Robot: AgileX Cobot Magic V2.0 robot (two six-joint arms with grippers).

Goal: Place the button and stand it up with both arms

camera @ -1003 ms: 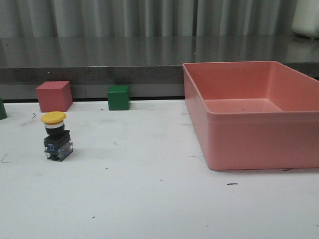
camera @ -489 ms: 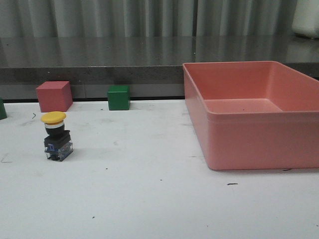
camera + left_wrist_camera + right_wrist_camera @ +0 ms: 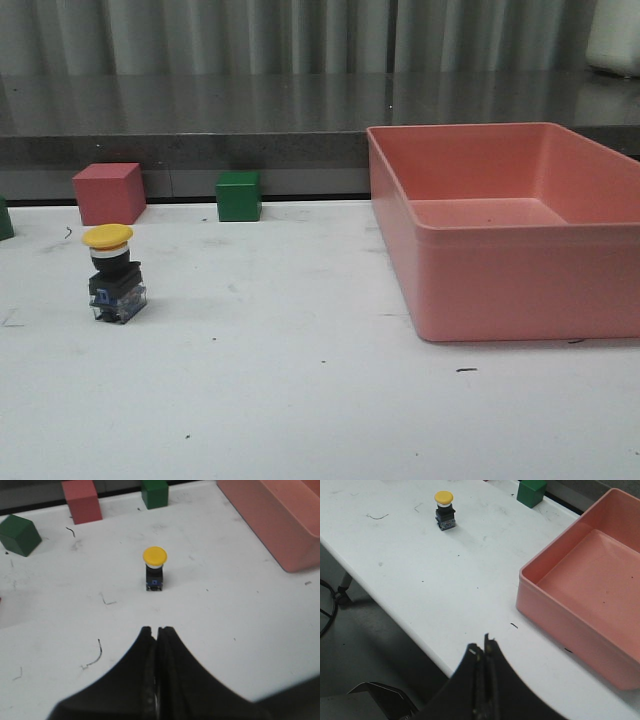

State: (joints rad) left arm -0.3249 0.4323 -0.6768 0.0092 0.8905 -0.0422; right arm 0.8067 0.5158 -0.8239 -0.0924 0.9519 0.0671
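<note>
The button (image 3: 114, 274) stands upright on the white table at the left, yellow cap on top, black body and clear-blue block below. It also shows in the left wrist view (image 3: 154, 568) and in the right wrist view (image 3: 444, 510). My left gripper (image 3: 156, 630) is shut and empty, well short of the button, above bare table. My right gripper (image 3: 482, 645) is shut and empty, over the table's front edge, far from the button. Neither arm shows in the front view.
A large pink bin (image 3: 600, 262) stands at the right, empty. A red cube (image 3: 108, 193) and a green cube (image 3: 238, 195) sit at the back left. Another green cube (image 3: 19, 534) lies at the far left. Floor and cables lie beyond the table's front edge.
</note>
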